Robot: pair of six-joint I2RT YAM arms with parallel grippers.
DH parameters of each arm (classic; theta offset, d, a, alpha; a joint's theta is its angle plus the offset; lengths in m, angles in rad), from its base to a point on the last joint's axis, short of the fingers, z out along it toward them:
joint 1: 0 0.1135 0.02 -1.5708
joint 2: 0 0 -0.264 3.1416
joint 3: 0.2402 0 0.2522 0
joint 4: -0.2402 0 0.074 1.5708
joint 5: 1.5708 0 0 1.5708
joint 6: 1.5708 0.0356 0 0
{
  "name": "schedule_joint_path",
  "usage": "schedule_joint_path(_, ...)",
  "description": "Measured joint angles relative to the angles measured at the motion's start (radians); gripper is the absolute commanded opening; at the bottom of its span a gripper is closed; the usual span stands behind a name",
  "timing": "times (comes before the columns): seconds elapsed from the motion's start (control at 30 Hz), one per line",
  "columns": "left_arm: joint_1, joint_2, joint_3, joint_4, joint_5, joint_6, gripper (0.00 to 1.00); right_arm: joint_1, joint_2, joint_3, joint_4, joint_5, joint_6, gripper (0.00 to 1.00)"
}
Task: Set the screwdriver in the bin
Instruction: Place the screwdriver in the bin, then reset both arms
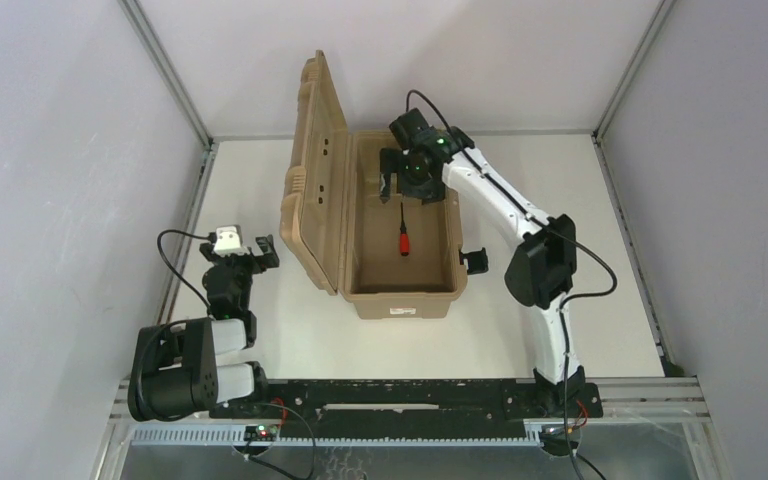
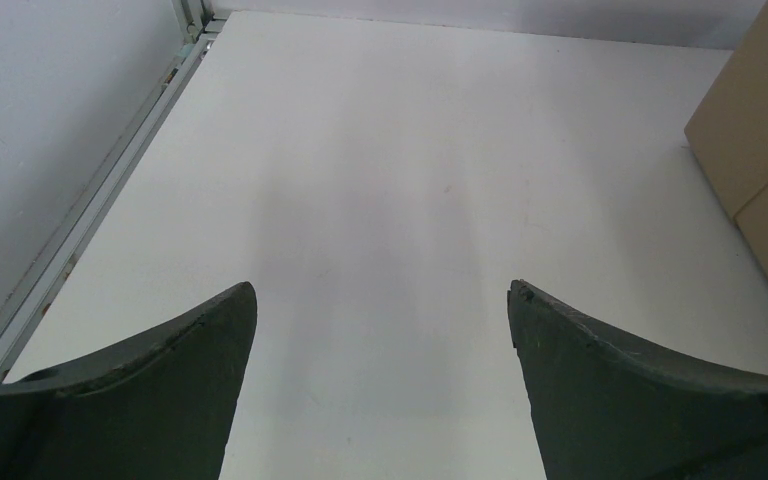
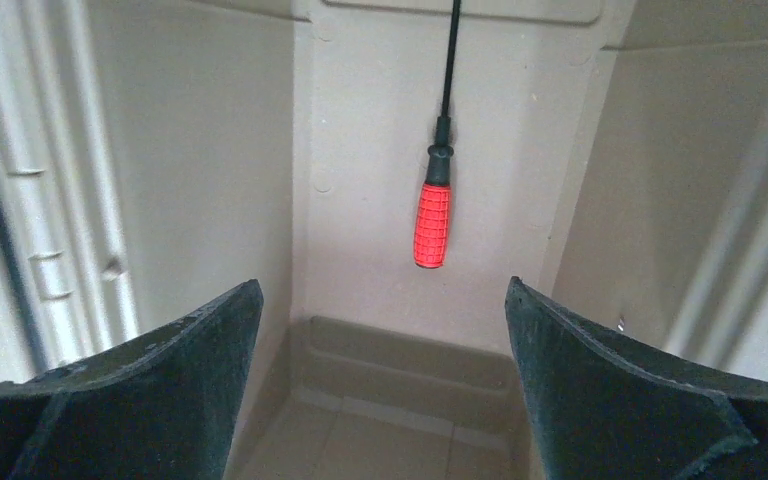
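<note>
I can't read any writing from here. A small white label (image 1: 403,312) sits on the bin (image 1: 370,305), on its near outer wall. Its print is too small to make out

Tan plastic rectangular case (image 1: 401,301): open, hinged ribbed lid (image 1: 314,190) standing raised along its 9 o'clock side in the top view. Small red-handled screwdriver (image 1: 404,240) with thin dark shaft: lying flat on the case floor, near centre, shaft toward 12 o'clock, handle toward 6 o'clock, clear of the walls.

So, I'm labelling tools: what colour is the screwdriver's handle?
The screwdriver handle is red; clearest in the right wrist view.
</note>
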Motion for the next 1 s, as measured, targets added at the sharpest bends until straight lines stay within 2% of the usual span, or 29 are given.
schedule_joint_path(0.37, 0.0, 0.0, 0.0, 0.0, 0.0, 0.0, 1.0, -0.005, -0.154, 0.12, -0.063, 0.035, -0.069, 1.0)
schedule_joint_path(0.57, 0.0, 0.0, 0.0, 0.0, 0.0, 0.0, 1.0, -0.06, -0.267, 0.128, -0.077, 0.058, -0.109, 1.0)
schedule_joint_path(0.67, 0.0, 0.0, 0.0, 0.0, 0.0, 0.0, 1.0, -0.128, -0.323, 0.12, -0.075, 0.066, -0.123, 1.0)
schedule_joint_path(0.8, 0.0, 0.0, 0.0, 0.0, 0.0, 0.0, 1.0, -0.24, -0.41, 0.042, -0.04, 0.067, -0.138, 1.0)
schedule_joint_path(1.0, 0.0, 0.0, 0.0, 0.0, 0.0, 0.0, 1.0, -0.396, -0.555, -0.175, 0.068, 0.055, -0.146, 1.0)
